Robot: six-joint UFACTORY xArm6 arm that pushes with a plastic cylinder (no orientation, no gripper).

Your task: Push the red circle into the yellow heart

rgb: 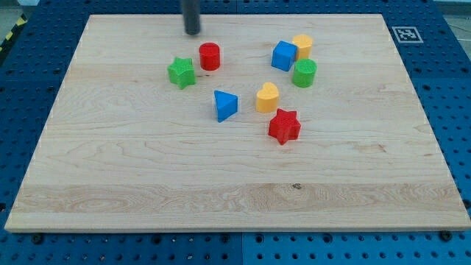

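Wooden counter (147, 184) seen from the near side, resting on a blue perforated base (456, 110). No brand name or readable writing appears anywhere; the only marking is a black-and-white square fiducial tag (407, 34) at the far right corner of the counter, its pattern too small to decode.

The arm carries no gripper, so no spread or pinched state applies. It ends in a dark rod, cut off by the view's top edge so that only its lower part shows. My tip (192, 32) stands at the far side of the counter, just beyond and slightly left of the red circle (210, 56), apart from it.

The red circle lies in the far left group, just right of the green star (181, 73), with a narrow gap between them. The yellow heart (268, 97) lies near the middle of the counter, well to the right of and nearer than the red circle. The blue triangle (225, 105) sits left of the heart, and the red star (284, 126) just near-right of it.

In the far right cluster, the blue cube (283, 56) partly hides a yellow block (302, 46) behind it, whose shape cannot be made out. A green cylinder (305, 73) stands just beside the cube.
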